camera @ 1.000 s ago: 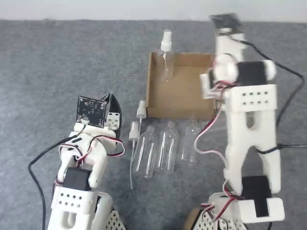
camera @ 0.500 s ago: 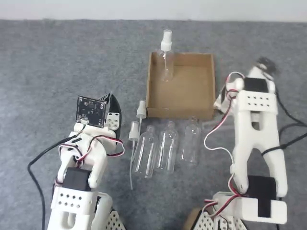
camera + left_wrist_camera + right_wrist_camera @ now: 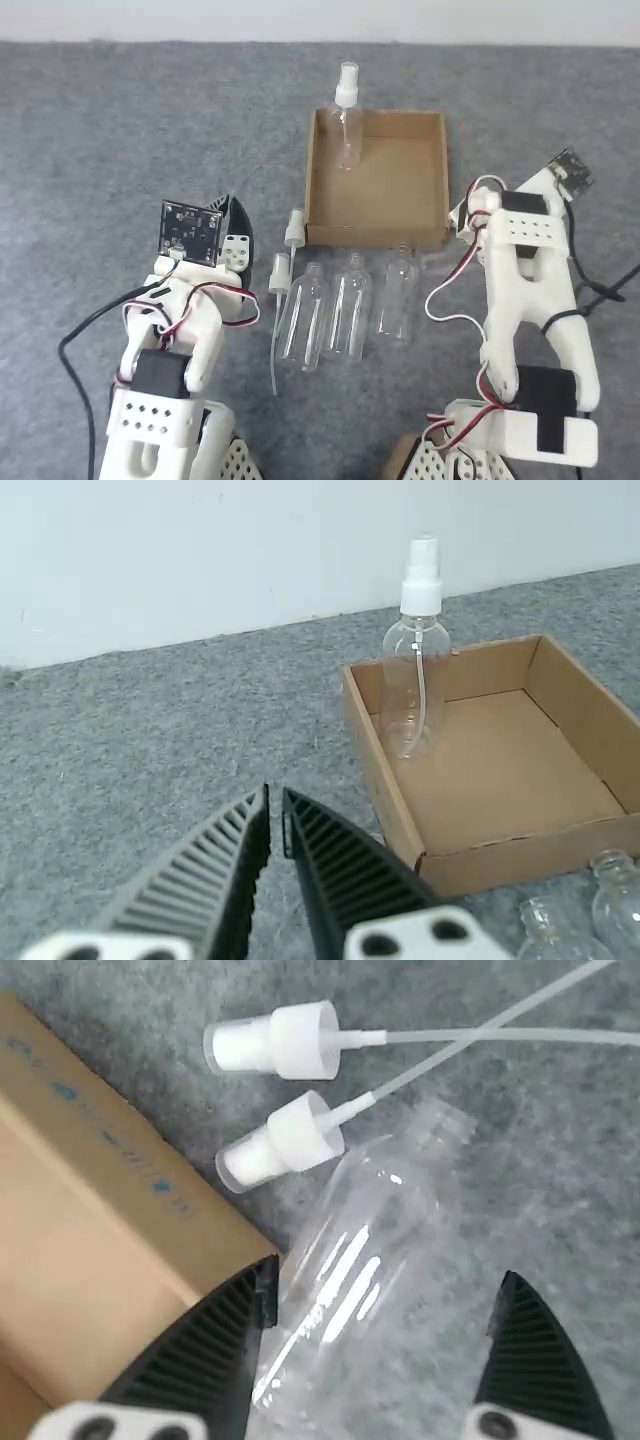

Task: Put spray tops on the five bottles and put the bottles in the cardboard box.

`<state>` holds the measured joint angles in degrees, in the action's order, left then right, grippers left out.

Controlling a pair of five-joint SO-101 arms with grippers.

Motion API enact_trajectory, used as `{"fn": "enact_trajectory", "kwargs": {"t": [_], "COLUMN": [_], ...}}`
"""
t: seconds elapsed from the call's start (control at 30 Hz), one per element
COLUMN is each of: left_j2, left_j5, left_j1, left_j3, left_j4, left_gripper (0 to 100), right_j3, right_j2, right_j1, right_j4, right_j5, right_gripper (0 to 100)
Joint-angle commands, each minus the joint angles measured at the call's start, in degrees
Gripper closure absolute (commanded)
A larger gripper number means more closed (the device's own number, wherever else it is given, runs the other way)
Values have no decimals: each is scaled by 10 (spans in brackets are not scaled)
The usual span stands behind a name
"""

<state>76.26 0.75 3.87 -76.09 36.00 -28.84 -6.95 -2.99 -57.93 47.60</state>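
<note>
**One bottle boxed, four still uncapped**

On the grey desk (image 3: 120,120), the box (image 3: 400,200) holds a capped bottle (image 3: 346,130) standing upright at its far-left corner, top up. The left end effector (image 3: 275,798) is almost closed and empty. The right end effector (image 3: 385,1280) gapes wide, empty, over an uncapped bottle (image 3: 400,1190) lying by a box corner. Three bottles (image 3: 348,308) lie side by side before the box, necks toward it. Two tops (image 3: 295,228) lie left of them, heads toward the box. Two other tops (image 3: 270,1040) lie beside the uncapped bottle.
</note>
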Motion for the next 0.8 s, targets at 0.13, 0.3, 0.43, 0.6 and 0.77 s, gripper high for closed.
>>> {"fn": "enact_trajectory", "kwargs": {"t": [0.13, 0.3, 0.43, 0.6, 0.77], "left_j2": [11, 11, 10, 9, 9], "left_j5": [7, 7, 7, 7, 7], "left_j1": [-3, -3, -3, -3, -3], "left_j3": [3, 3, 3, 3, 3], "left_j4": [-18, -18, -18, -18, -18], "left_gripper": [988, 988, 988, 988, 988], "right_j3": [-62, -88, -95, -97, -96], "right_j2": [-12, -13, -16, -18, -19], "right_j1": [-7, -15, -49, -101, -103], "right_j4": [74, 74, 73, 45, 19], "right_j5": [3, -4, -55, -171, -432], "right_gripper": [714, 831, 902, 902, 905]}}
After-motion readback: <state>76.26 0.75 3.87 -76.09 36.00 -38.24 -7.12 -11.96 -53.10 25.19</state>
